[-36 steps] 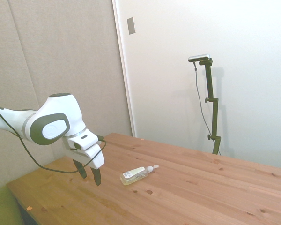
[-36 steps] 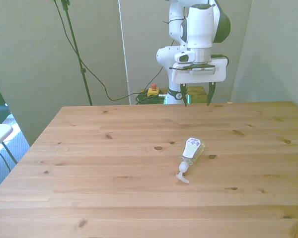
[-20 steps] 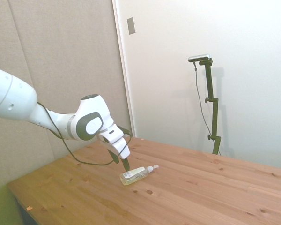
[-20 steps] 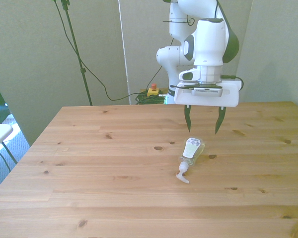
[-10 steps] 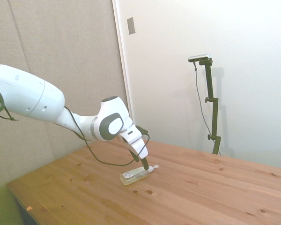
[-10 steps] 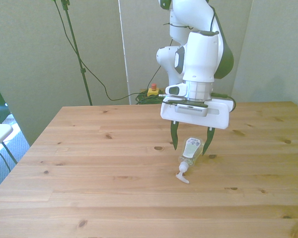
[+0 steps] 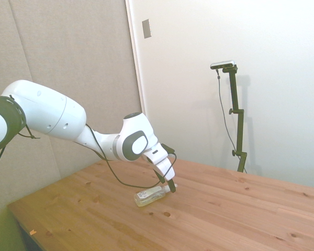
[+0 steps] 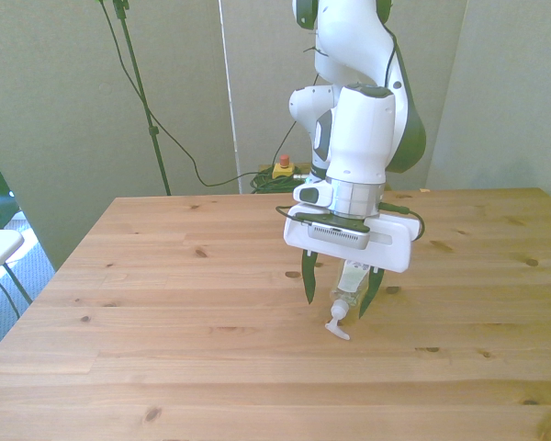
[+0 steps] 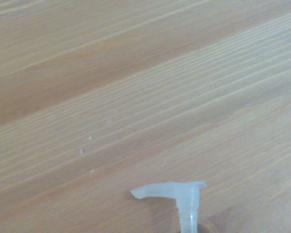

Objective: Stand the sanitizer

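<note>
Now the sanitizer [image 8: 345, 300] lies flat on the table [image 8: 165, 303], just right of centre in the front view, white pump top [image 9: 177, 193] pointing at 7 o'clock, base at 1. We've brought the gripper [image 8: 338, 291] forward from the table's far edge and down over it in under two seconds; jaws are open, one finger on each side of the bottle at its neck end, no contact we can confirm. We read this as pre-grasp done: close next, then tip upright. Bottle hasn't shifted. Wood planks with knots, nothing else on top. At 12 o'clock behind: robot base, loose cables, a red button, grey wall panels [image 7: 68, 63].
</note>
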`<action>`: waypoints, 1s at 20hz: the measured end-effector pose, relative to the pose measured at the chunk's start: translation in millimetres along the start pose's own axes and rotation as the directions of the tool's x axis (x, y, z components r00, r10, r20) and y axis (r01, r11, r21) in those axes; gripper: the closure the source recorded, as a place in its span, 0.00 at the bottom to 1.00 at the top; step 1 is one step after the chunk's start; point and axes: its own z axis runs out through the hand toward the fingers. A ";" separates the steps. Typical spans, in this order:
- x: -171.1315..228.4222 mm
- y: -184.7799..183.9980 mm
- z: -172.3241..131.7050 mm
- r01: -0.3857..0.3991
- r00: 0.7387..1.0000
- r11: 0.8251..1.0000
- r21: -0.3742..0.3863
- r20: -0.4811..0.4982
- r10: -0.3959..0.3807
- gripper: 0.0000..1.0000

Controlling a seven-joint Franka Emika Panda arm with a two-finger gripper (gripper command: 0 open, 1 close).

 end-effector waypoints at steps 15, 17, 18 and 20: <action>2.6 -12.6 20.9 0.000 1.000 1.000 -0.009 -0.004 0.000 1.00; 2.7 -12.4 21.1 -0.001 1.000 1.000 -0.010 -0.003 0.001 1.00; 2.7 -12.3 21.2 -0.001 1.000 1.000 -0.011 -0.003 0.001 1.00; 2.8 -12.2 21.3 -0.004 1.000 1.000 -0.011 0.000 0.004 1.00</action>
